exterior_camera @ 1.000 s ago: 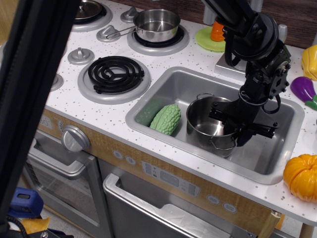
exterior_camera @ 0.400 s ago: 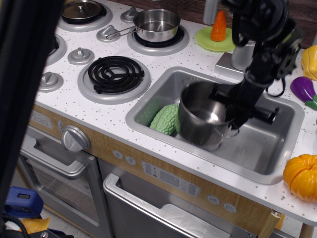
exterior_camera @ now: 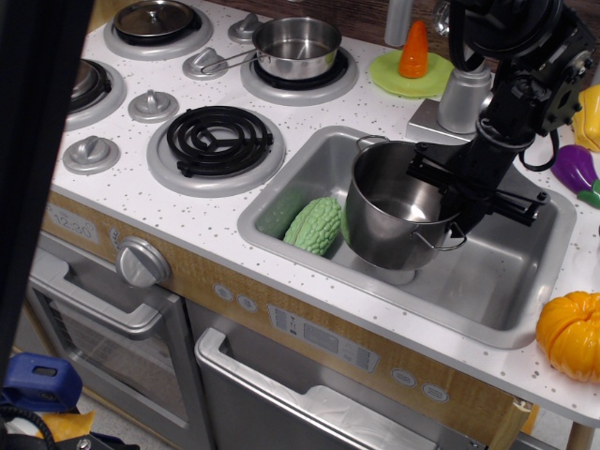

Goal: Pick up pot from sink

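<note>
The shiny steel pot (exterior_camera: 394, 211) with two wire loop handles hangs tilted above the grey sink (exterior_camera: 309, 178), lifted off its floor. My black gripper (exterior_camera: 457, 195) is shut on the pot's right rim, one finger inside and one outside. The arm reaches down from the upper right.
A green bumpy gourd (exterior_camera: 314, 225) lies in the sink's left part. A steel saucepan (exterior_camera: 296, 47) sits on the back burner, a black coil burner (exterior_camera: 218, 139) is left of the sink. An orange pumpkin (exterior_camera: 572, 333), purple eggplant (exterior_camera: 576, 167), carrot on a green plate (exterior_camera: 410, 56) and faucet (exterior_camera: 464, 94) surround the sink.
The pot has risen off the sink floor with my gripper shut on its rim, and moved up and slightly right. It is tilted now.
</note>
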`<move>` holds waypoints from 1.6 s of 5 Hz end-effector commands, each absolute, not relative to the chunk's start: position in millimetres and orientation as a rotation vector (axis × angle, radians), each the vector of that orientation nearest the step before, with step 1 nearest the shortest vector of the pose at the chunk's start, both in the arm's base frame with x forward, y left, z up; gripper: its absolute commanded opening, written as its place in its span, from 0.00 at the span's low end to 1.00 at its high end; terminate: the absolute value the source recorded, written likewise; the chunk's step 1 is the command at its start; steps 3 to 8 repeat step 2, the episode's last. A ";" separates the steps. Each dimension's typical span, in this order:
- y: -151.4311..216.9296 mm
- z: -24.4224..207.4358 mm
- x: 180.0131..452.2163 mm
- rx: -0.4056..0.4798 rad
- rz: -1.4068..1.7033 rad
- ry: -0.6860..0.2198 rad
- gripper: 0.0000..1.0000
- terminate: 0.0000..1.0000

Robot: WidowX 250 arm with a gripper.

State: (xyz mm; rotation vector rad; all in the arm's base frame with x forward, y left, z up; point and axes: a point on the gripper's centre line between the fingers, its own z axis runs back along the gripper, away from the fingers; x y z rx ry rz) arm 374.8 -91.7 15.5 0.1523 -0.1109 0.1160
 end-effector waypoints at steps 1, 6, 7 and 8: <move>-98.7 82.7 391.8 0.080 0.146 -0.242 0.00 0.00; -101.7 84.6 392.3 0.086 0.141 -0.273 0.00 1.00; -101.7 84.6 392.3 0.086 0.141 -0.273 0.00 1.00; -101.7 84.6 392.3 0.086 0.141 -0.273 0.00 1.00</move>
